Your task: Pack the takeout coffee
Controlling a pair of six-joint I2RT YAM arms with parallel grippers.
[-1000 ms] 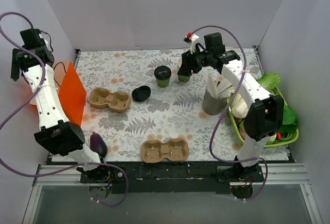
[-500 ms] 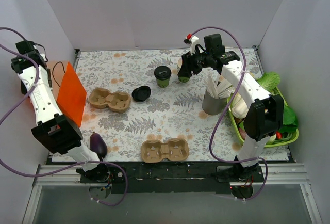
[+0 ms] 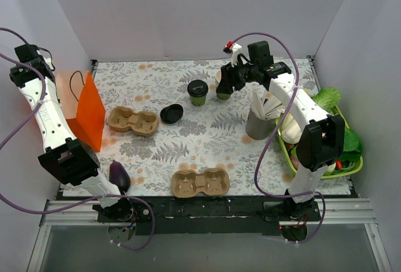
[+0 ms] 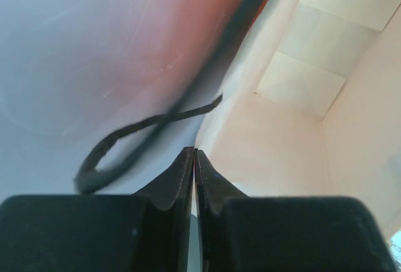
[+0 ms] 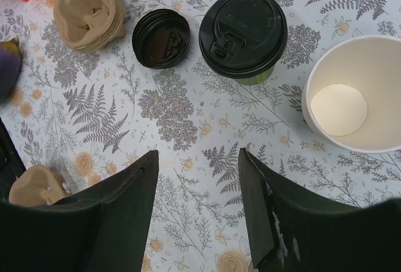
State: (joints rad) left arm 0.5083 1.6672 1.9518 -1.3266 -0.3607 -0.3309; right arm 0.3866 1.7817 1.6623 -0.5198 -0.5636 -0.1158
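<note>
Takeout coffee (image 3: pixel 198 92): one, near far edge; one loose lid (image 3: pixel 171 113), two cardboard carriers (image 3: pixel 133 121). Right gripper (image 5: pixel 197 159) part open; left gripper (image 4: pixel 194 159) pinched together.

The takeout coffee (image 3: pixel 198 92) stands toward the back of the table (image 3: pixel 188 146), near the middle. A loose lid (image 3: pixel 171 113) lies just left of it and nearer, and an open cup (image 5: pixel 354 93) stands just to its right. A cup carrier (image 3: pixel 132 121) lies left of the lid, beside a bag (image 3: pixel 84 110) at the left edge. A second carrier (image 3: pixel 200 182) sits at the near edge, with an eggplant (image 3: pixel 119 174) to its left. A tub (image 3: pixel 257 128) stands on the right, beside a basket (image 3: pixel 326 173) at the right edge.
</note>
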